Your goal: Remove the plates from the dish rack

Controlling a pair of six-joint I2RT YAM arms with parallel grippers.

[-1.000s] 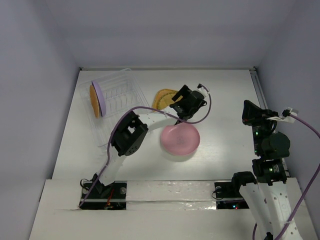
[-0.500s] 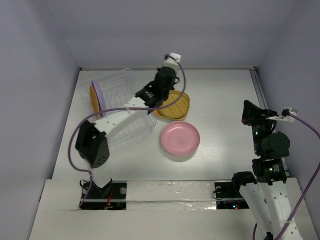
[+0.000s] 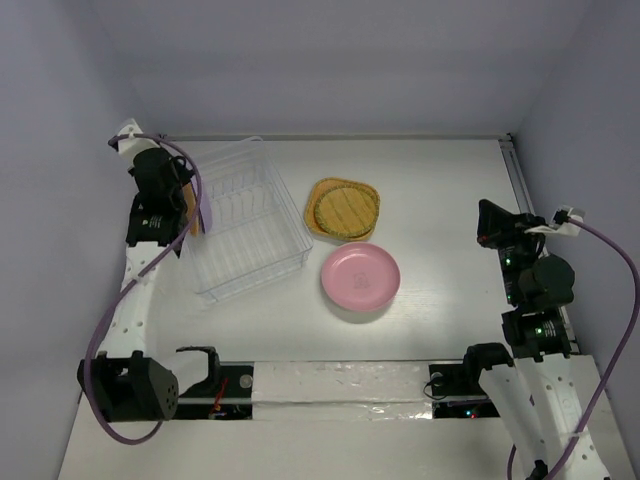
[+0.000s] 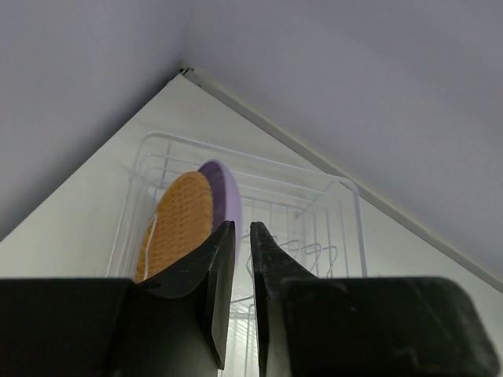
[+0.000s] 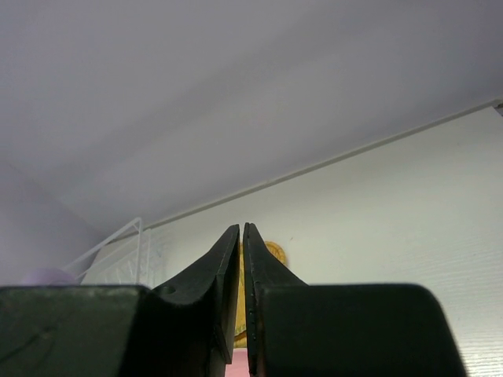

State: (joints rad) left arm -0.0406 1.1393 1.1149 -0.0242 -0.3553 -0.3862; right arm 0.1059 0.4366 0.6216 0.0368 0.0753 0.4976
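Clear plastic rectangular dish rack (image 3: 250, 225) with ribbed slots sits on the white bench (image 3: 450, 180), upper left of the overhead view, turned at a slight angle. Two plates stand on edge at its far-left end: a round purple plastic plate (image 4: 225, 187) and, just beside it on the outer side, a round orange textured plate (image 4: 177, 224). The two overlap in the left wrist view; whether they touch, cannot tell.

Left hand (image 4: 242, 228) is up at the left end of the rack, pointed at the two standing plates. Its fingers are drawn nearly together with only a slit between them and nothing gripped. It is near the plates' edges but not on them.

Orange rounded-square textured plate (image 3: 343, 209) lies flat on the bench at centre frame, just right of the rack. Round pink plastic plate (image 3: 360, 277) lies flat below it, close but apart.

Right hand (image 5: 241, 228) is raised at the right side of the frame, well apart from the plates, its fingers pressed together, empty.
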